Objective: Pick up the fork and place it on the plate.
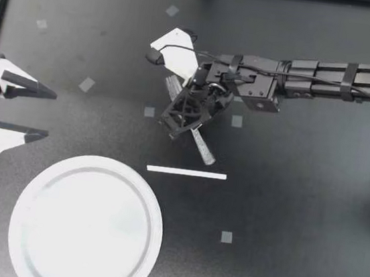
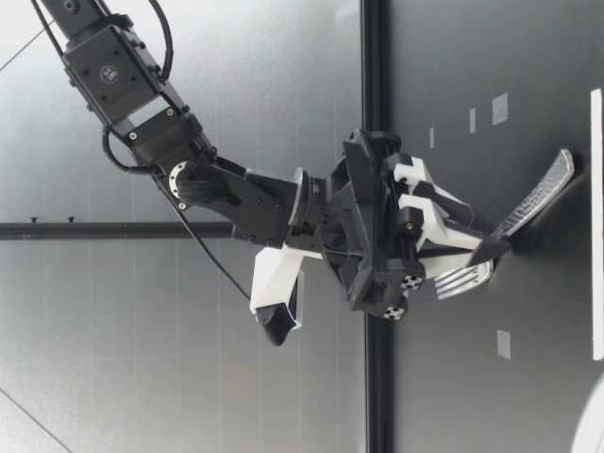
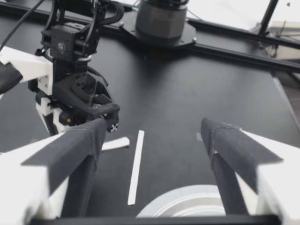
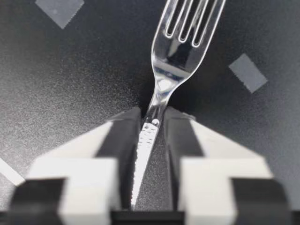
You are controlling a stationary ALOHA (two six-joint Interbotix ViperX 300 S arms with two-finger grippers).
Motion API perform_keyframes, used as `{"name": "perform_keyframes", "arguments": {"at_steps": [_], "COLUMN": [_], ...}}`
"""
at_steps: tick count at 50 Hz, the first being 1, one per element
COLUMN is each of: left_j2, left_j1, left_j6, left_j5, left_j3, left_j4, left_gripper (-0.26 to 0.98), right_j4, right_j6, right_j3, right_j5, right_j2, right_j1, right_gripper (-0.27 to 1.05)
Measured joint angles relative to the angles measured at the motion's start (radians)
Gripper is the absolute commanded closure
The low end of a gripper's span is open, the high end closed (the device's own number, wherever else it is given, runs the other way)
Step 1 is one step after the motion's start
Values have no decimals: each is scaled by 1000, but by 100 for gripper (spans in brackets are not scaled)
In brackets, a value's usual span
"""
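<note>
My right end effector (image 1: pixel 186 115) is closing on the fork (image 1: pixel 202 149) at its neck, tilted, for carrying to the plate (image 1: pixel 31 180).

Clear fork (image 1: pixel 203 149) tilted; round white plate (image 1: pixel 86 228) flat.

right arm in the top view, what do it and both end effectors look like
The right arm is black and boxy, with a thin black cable strapped along it and a white camera housing at the wrist. The right end effector has a black lattice frame; like the left end effector, its fingers are white wedges with black pads.
</note>
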Motion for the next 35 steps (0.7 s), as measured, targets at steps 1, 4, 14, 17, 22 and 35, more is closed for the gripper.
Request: {"name": "perform_keyframes", "arguments": {"at_steps": [1, 4, 14, 17, 22, 35], "left_j2": [0, 0, 0, 0, 9, 137], "left_j1": [0, -3, -8, -6, -8, -8], "left_j6": [-2, -3, -6, -8, -8, 43], "left_j5": [2, 2, 0, -5, -67, -411], "left_j3": [0, 0, 23, 32, 48, 43], "left_j4": [0, 2, 2, 0, 0, 0], "left_gripper": [3, 3, 3, 3, 3, 3], "right_j4": [0, 0, -3, -15, -28, 12], "right_j6": [0, 0, -21, -44, -130, -465], "right_j3": [0, 0, -31, -55, -110, -175], "right_j5": [0, 0, 14, 17, 0, -399], "right_j2": [-2, -2, -35, -87, -193, -347], "right_j1": [0, 0, 0, 0, 0, 64], "right_gripper": [63, 68, 72, 72, 72, 72]}}
